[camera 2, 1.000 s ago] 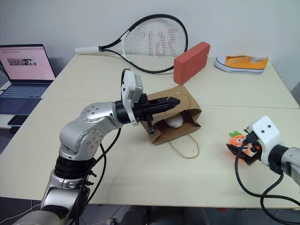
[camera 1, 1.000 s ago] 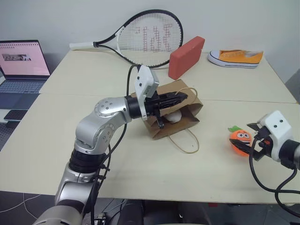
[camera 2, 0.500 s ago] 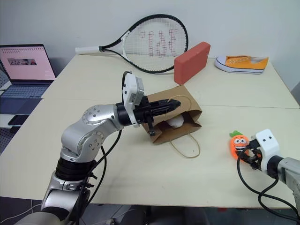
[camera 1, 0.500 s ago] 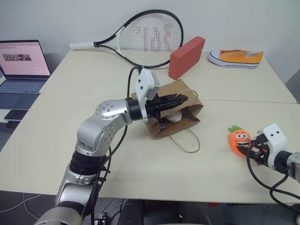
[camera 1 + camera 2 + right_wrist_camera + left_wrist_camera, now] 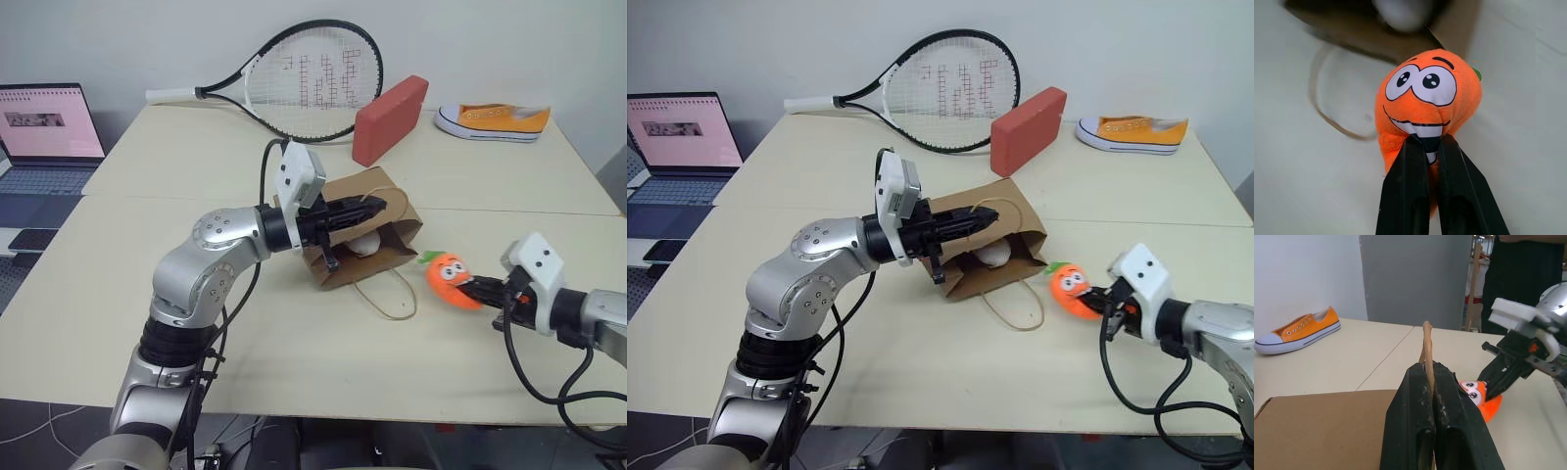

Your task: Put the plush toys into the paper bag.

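The paper bag [image 5: 367, 233], plain brown kraft, stands upright on the counter [image 5: 294, 333], mouth open upward. The left gripper [image 5: 377, 208] pinches a twisted handle [image 5: 1426, 345]. The white plush toy [image 5: 364, 243] sits inside. The right gripper clamps the smiling orange carrot [image 5: 448, 279] just beside the bag, green top toward it.

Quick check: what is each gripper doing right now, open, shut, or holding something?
Left gripper: shut on the bag handle.
Right gripper: shut on the carrot toy.
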Motion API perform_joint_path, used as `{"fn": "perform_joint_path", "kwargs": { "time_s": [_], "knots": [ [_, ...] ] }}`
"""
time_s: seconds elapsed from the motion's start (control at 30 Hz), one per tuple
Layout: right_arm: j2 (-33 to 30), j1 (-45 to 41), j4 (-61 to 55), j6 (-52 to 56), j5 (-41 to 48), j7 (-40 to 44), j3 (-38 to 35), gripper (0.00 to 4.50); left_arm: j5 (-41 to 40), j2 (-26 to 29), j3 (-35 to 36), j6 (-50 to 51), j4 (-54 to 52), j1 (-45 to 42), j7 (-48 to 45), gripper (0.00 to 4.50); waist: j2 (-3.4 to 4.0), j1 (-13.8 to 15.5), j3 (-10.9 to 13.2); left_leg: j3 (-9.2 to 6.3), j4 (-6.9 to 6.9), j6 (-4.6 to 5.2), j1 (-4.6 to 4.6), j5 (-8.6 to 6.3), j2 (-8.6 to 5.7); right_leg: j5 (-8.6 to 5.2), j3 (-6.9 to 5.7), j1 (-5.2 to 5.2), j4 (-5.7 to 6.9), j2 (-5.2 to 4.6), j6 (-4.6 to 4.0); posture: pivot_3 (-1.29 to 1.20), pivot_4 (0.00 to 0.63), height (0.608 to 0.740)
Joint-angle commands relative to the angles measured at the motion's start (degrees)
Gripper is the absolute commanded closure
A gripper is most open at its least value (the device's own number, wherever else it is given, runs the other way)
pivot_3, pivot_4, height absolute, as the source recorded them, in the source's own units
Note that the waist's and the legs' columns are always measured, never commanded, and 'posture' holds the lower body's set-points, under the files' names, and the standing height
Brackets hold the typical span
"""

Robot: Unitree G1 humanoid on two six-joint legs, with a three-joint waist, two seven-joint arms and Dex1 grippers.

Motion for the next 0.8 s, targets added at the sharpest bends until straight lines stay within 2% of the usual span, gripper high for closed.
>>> {"fn": "perform_joint_path", "kwargs": {
  "time_s": [0.03, 0.4, 0.8],
  "knots": [
    [2.0, -4.3, -2.7, 2.4, 3.1, -2.5, 3.5, 4.48, -1.2, -0.1, 1.5, -0.3, -2.2, -1.6, 0.1, 4.5, -0.01, 0.0, 0.0, 0.0, 0.0, 0.0, -0.01, 0.0, 0.0, 0.0, 0.0, 0.0, -0.01, 0.0, 0.0, 0.0, 0.15, 0.74],
    [16.0, -17.4, 7.1, -0.9, -6.0, -15.0, 21.6, 4.48, -2.4, -0.1, 1.3, 1.3, -4.5, -1.4, 0.3, 4.5, 0.0, 0.0, 0.0, -0.02, -0.03, 0.0, -0.02, 0.0, -0.01, 0.0, -0.01, -0.06, 0.0, -0.01, -0.02, 0.0, 0.15, 0.74],
    [27.9, -26.5, 14.4, -4.9, -12.0, -19.9, 28.5, 4.48, -2.5, -0.3, 1.1, 2.0, -4.9, -1.2, 0.9, 4.5, 0.01, -0.2, 0.0, -0.08, -0.06, 0.0, 0.0, 0.0, -0.01, 0.0, -0.04, -0.07, 0.03, 0.01, -0.02, 0.0, 0.15, 0.74]
  ]
}}
